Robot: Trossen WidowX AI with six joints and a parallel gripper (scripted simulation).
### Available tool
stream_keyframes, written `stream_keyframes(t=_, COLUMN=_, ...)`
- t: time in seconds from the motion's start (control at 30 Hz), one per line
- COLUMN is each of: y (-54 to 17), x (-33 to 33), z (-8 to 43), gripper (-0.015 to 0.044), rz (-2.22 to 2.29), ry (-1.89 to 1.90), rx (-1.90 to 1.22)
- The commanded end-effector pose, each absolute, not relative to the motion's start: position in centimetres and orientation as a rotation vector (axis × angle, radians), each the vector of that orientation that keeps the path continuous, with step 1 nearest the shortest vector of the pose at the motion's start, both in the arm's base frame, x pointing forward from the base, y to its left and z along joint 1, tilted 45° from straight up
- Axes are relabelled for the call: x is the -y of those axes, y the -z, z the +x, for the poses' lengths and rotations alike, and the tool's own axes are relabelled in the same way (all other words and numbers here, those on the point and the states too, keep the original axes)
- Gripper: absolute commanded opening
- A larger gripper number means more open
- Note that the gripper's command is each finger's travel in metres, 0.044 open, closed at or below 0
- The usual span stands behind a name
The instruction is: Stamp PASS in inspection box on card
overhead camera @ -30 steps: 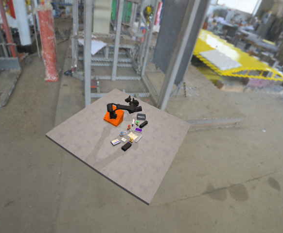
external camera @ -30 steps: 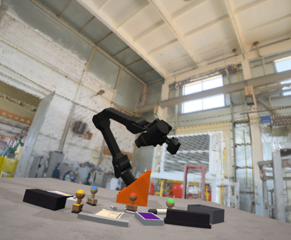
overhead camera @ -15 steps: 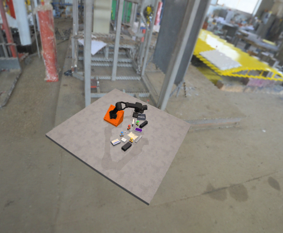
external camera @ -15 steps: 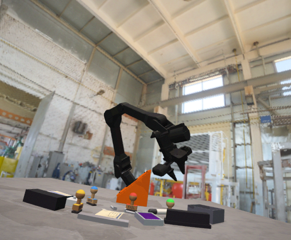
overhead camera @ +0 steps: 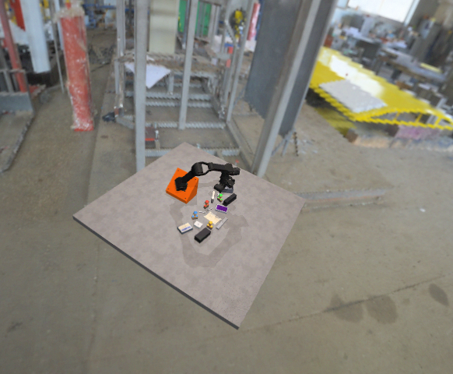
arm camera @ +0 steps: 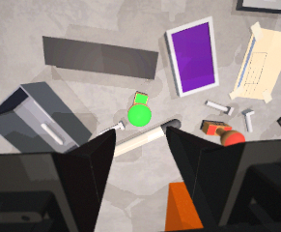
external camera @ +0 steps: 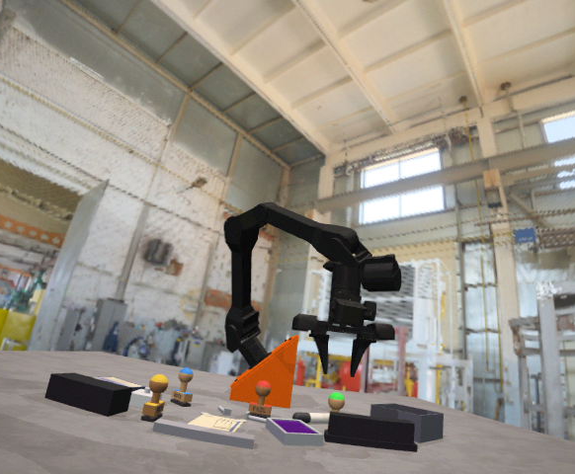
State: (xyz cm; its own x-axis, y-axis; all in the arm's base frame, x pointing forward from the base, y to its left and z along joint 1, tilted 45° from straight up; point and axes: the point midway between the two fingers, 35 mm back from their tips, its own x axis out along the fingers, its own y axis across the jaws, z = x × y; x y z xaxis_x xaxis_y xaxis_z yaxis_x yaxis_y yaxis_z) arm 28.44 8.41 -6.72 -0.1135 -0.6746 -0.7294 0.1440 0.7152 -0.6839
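My gripper (external camera: 339, 373) (arm camera: 141, 131) is open and empty, fingers pointing down, well above the bench. In the wrist view the green-knobbed stamp (overhead camera: 220, 196) (external camera: 336, 398) (arm camera: 139, 115) shows just beyond the fingertips, upright; its lettering is not readable. The purple ink pad (overhead camera: 221, 208) (external camera: 292, 426) (arm camera: 194, 55) lies near it in a light tray. The cream card (overhead camera: 212, 217) (external camera: 201, 419) (arm camera: 272, 53) is taped flat beyond the pad, with thin box lines on it. The red-knobbed stamp (overhead camera: 206, 203) (external camera: 263, 390) (arm camera: 233, 137) reads FAIL.
A black block (external camera: 371, 431) (arm camera: 101, 55) and a grey open box (external camera: 418, 421) (arm camera: 58, 103) flank the green stamp. A marker (arm camera: 142, 139) lies close by it. Blue (external camera: 186, 374) and yellow (external camera: 158, 382) stamps, a grey bar (external camera: 201, 434) and another black block (external camera: 88, 392) stand around the card.
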Motion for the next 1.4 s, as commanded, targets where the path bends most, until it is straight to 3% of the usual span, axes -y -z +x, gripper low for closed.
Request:
stream_keyframes(t=0.0, y=6.9, x=-8.3, z=28.6, gripper=0.0229, rz=-0.456, ry=0.743, rx=-1.529)
stream_keyframes(t=1.37, y=11.6, x=-3.8, z=27.9, gripper=0.0229, rz=-0.458, ry=0.745, rx=-1.528)
